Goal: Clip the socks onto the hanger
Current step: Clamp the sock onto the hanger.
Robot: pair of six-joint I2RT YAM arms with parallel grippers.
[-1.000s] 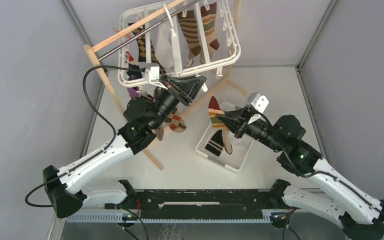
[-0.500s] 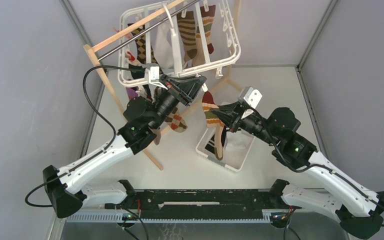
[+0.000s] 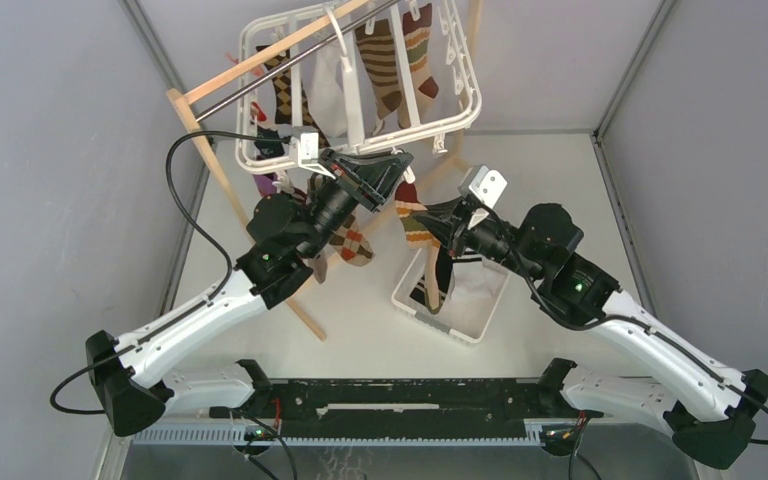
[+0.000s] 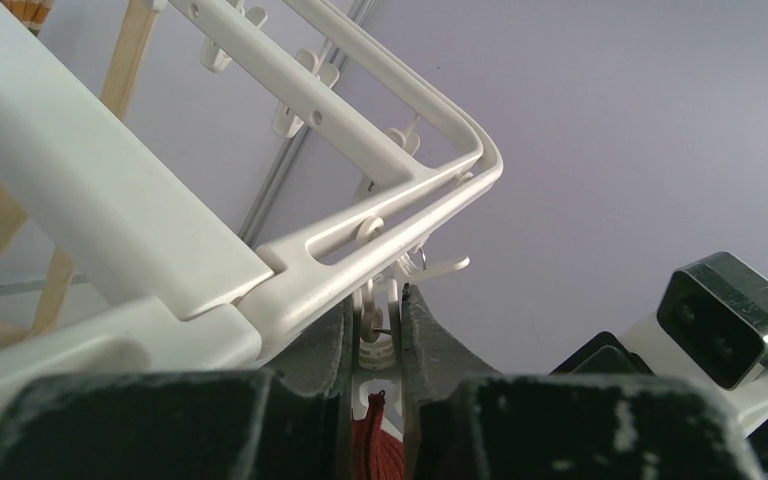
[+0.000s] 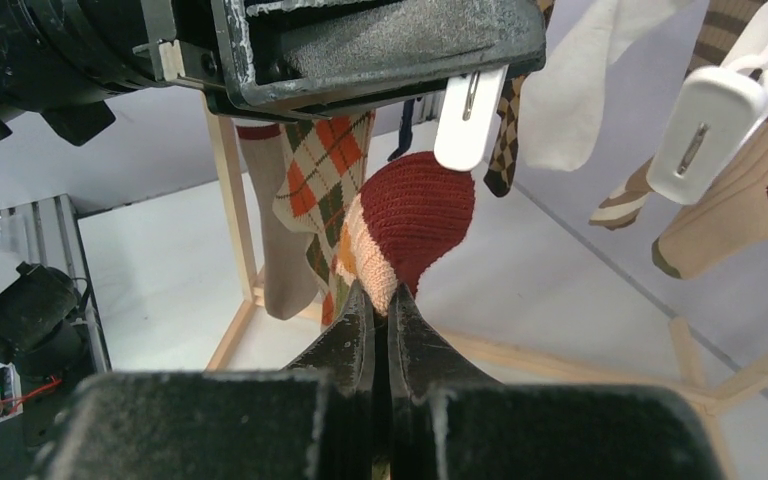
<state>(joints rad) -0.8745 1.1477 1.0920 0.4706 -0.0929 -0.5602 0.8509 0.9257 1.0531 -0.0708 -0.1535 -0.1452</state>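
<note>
On the tabletop (image 3: pixel 560 170), the nearest thing is one white slotted plastic basket (image 3: pixel 480 325). It holds a dark striped sock and something white, but how many in all I cannot tell.

Above it, the right gripper (image 5: pixel 380 295) has its fingers closed tight on the orange, green and cream striped sock with the dark red cuff (image 5: pixel 418 215). They pinch it just below the cuff, which stands up right under a small white plastic clip (image 5: pixel 468 120). Whether the cuff is in the clip's mouth I cannot tell.

The sock looks light, soft and limp, so it should be gripped close to the edge being fed in, leaving a short stub free.

The left gripper (image 4: pixel 376 305) has its fingers narrowed onto that clip, squeezing it.

Beyond is one white plastic rectangular hanger (image 4: pixel 300 265). It carries roughly eight hung socks, though they overlap, and many clips.
</note>
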